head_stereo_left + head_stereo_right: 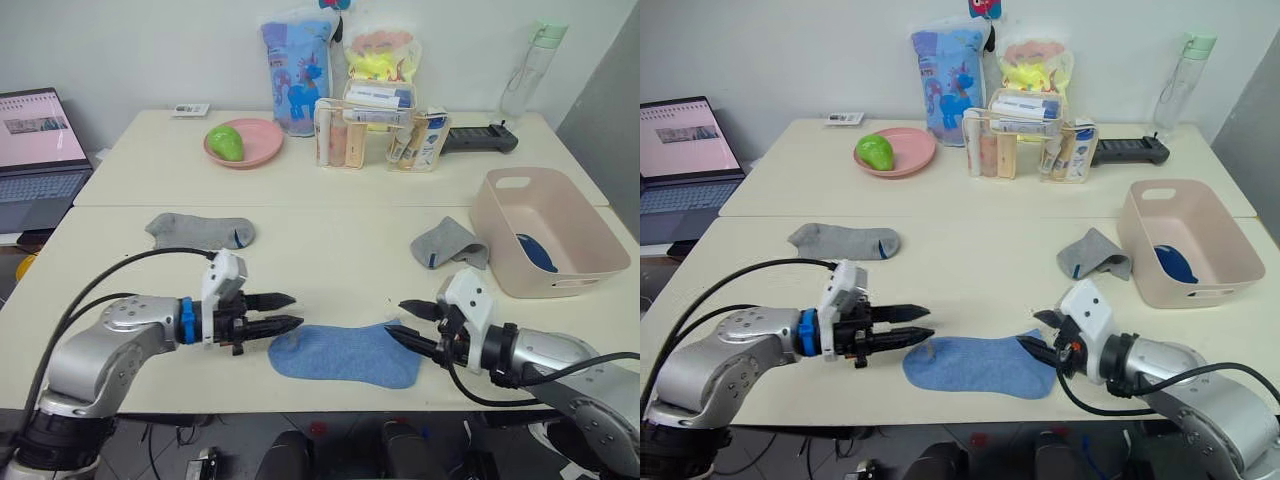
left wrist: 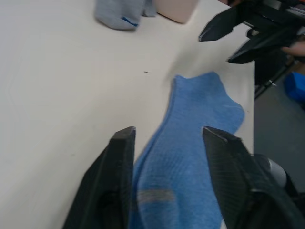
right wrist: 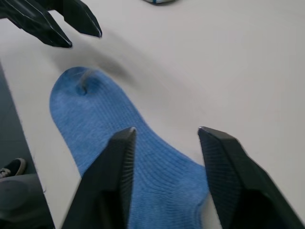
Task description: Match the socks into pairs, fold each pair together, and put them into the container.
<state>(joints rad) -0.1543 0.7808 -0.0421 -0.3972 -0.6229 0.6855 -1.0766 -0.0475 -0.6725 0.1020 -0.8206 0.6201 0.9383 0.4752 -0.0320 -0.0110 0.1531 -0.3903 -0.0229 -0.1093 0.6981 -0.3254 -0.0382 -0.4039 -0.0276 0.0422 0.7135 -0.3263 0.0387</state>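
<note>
Table [image 1: 330,225]: pale, two tops butted together; bears all items below.
Tub [image 1: 560,245]: pink, at the right edge; one navy sock [image 1: 537,252] lies inside, whether single or paired cannot be told.
Blue sock [image 1: 345,355]: flat at the near edge, between both grippers; looks like one layer, though a second beneath cannot be ruled out.
Grey sock, flat [image 1: 200,231]: left of centre, well apart from its mate.
Grey sock, crumpled [image 1: 449,243]: just beside the tub.
Left gripper [image 1: 283,311]: fingers parted, empty, tips at the blue sock's toe end.
Right gripper [image 1: 411,326]: fingers parted, empty, tips over the cuff end.
Risks, judged: sock lies close to the table's front edge, so a dragging pinch may pull it off; thin knit may slip a shallow pinch or bunch instead of folding; both arms closing toward each other may collide.
</note>
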